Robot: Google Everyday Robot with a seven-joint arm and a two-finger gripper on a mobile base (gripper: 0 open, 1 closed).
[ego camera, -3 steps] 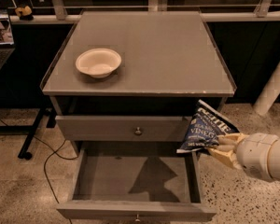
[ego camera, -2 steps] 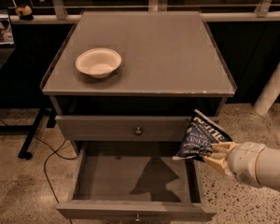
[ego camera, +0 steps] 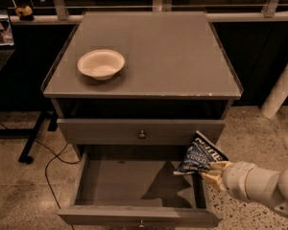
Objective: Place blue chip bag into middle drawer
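Observation:
The blue chip bag is dark blue with white lettering. My gripper is shut on its lower right end and holds it tilted above the right side of the open drawer. The drawer is pulled far out below the closed top drawer and its grey floor is bare. My white arm comes in from the lower right.
A white bowl sits on the left of the grey cabinet top. A black cable and a stand foot lie on the floor at the left. A white post stands at the right.
My gripper has carried the chip bag down over the right part of the open drawer.

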